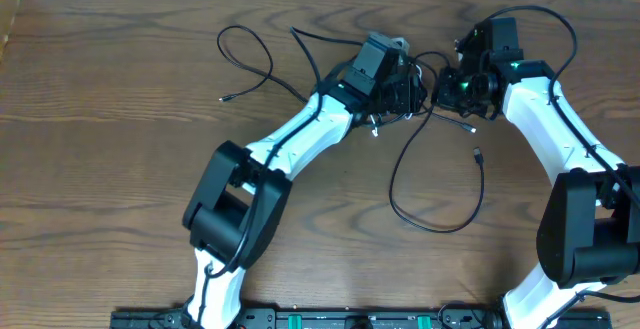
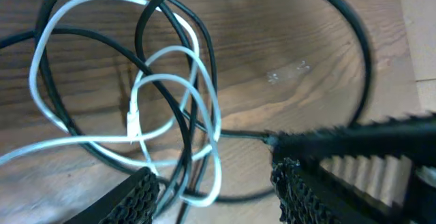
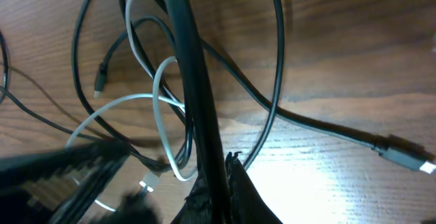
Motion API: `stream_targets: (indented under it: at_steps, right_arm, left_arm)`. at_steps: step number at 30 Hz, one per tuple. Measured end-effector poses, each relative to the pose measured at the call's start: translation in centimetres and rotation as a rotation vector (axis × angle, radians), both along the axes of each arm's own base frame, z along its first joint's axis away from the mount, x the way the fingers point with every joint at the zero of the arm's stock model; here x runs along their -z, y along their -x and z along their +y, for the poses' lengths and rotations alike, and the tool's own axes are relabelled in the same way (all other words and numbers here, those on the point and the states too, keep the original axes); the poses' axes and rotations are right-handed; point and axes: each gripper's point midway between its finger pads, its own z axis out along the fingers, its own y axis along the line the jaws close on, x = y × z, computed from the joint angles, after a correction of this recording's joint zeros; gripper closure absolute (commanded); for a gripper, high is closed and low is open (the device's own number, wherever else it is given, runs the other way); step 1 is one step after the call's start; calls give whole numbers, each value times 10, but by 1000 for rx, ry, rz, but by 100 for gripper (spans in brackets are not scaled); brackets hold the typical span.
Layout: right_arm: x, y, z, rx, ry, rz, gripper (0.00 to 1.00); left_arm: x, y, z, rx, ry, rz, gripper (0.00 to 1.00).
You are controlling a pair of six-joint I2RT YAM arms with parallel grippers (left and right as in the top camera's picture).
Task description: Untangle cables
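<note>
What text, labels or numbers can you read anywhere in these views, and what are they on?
No readable text in any view.
black cable and white cable: no print shows.
plug: no marking shows.
table: plain wood grain, no label.
rail at the table's near edge: any marking is too small to read.

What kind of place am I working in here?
Likely a robotics lab test bench: a wood-grain table, a left arm and a right arm based at its near edge, and tangled cables laid out on it.
</note>
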Motion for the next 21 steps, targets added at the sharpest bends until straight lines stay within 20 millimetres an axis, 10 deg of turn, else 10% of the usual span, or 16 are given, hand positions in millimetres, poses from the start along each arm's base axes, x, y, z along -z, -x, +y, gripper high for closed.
stream_targets:
  at_steps: [21]
  right_arm:
    - [2, 4, -3, 7, 10, 19, 99]
  left_arm:
    - [28, -7, -20, -29, -8, -40, 46]
